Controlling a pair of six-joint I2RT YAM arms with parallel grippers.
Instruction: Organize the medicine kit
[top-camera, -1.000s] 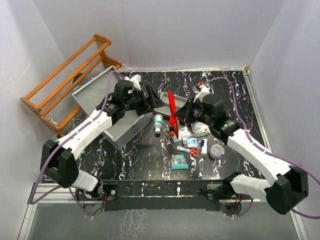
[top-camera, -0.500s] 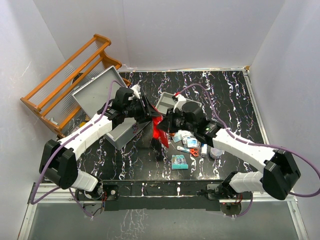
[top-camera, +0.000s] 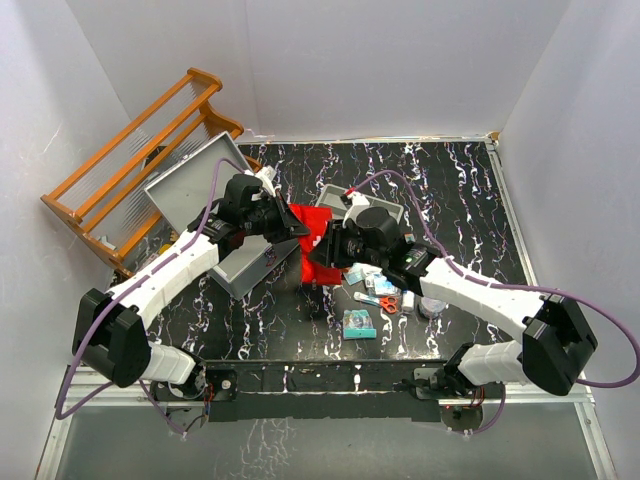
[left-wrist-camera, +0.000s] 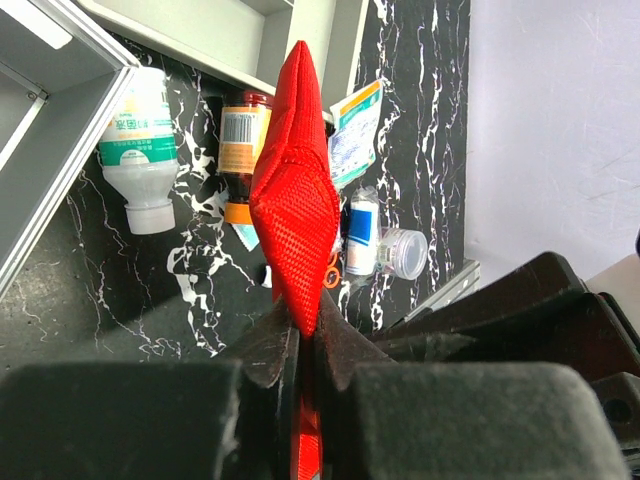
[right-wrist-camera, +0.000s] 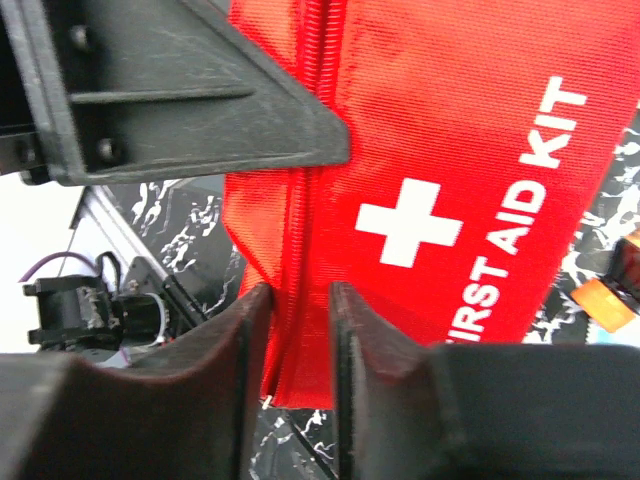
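The red FIRST AID KIT pouch (top-camera: 318, 222) hangs in the air at the table's middle, held edge-up. My left gripper (top-camera: 295, 222) is shut on its edge; in the left wrist view the pouch (left-wrist-camera: 293, 200) rises straight out of the pinched left gripper (left-wrist-camera: 308, 335). My right gripper (top-camera: 322, 250) sits just below and to the right. Its jaws stand apart on either side of the zip edge of the pouch (right-wrist-camera: 450, 200), at the right gripper (right-wrist-camera: 300, 320). The medicine kit (top-camera: 240, 262), a grey metal case, lies open to the left with its lid (top-camera: 190, 180) raised.
A grey tray (top-camera: 335, 193) lies behind the pouch. A white bottle (left-wrist-camera: 140, 140), a brown bottle (left-wrist-camera: 243, 140), sachets and small tubs lie on the black marbled table. Scissors (top-camera: 388, 303) and a teal box (top-camera: 359, 323) lie nearer. A wooden rack (top-camera: 140, 160) stands far left.
The right arm swung left with the pouch toward the left gripper. The left jaws closed on the pouch's edge, and the right jaws have parted.
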